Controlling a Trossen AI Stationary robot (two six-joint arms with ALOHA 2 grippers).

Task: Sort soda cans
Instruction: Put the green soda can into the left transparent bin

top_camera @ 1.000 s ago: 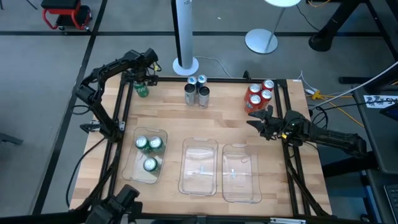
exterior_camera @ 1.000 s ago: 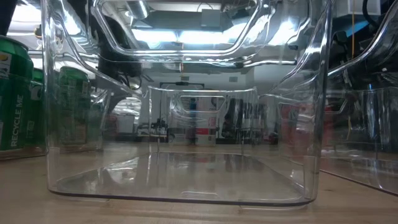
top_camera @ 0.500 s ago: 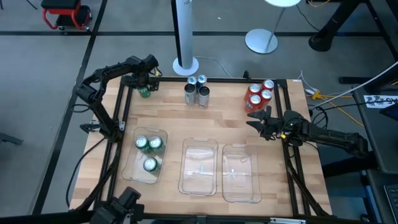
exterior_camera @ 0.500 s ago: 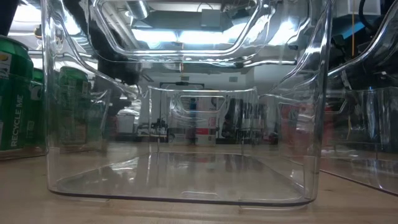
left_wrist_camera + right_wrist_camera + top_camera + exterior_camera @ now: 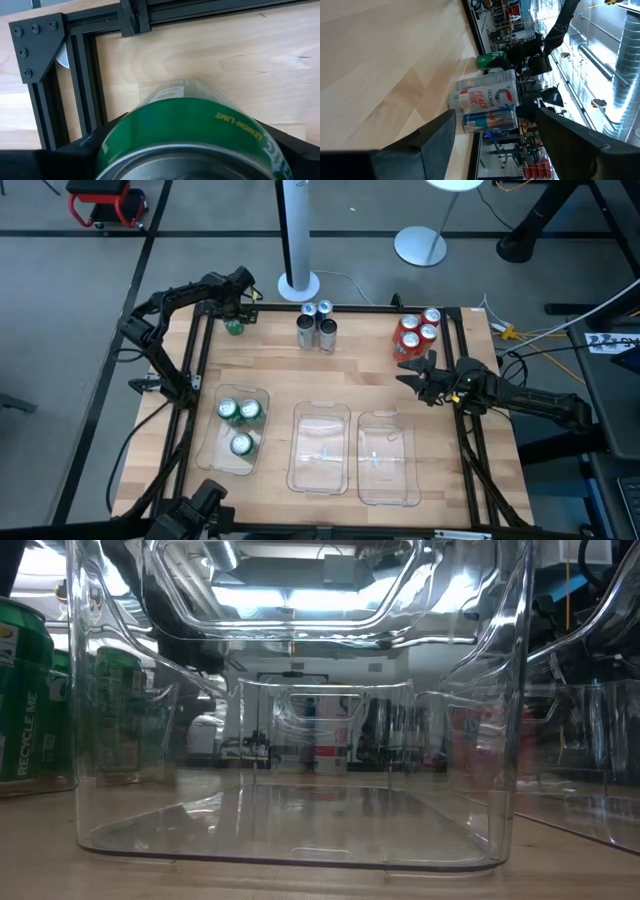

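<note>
One green can [image 5: 185,130] fills left claw [image 5: 232,315], seemingly gripped.

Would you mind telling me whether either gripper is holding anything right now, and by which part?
The left gripper has its fingers around the sides of the green can, though a firm hold cannot be told. The right gripper holds nothing.

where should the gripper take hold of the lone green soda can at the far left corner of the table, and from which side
Grip the green soda can around the middle of its round wall, fingers on opposite sides. It stands upright and apart from the silver-grey cans, so its sides look free. The black table frame runs close along its left and far sides, so coming from above seems safest. The left gripper is already at it, fingers straddling the can.
</note>
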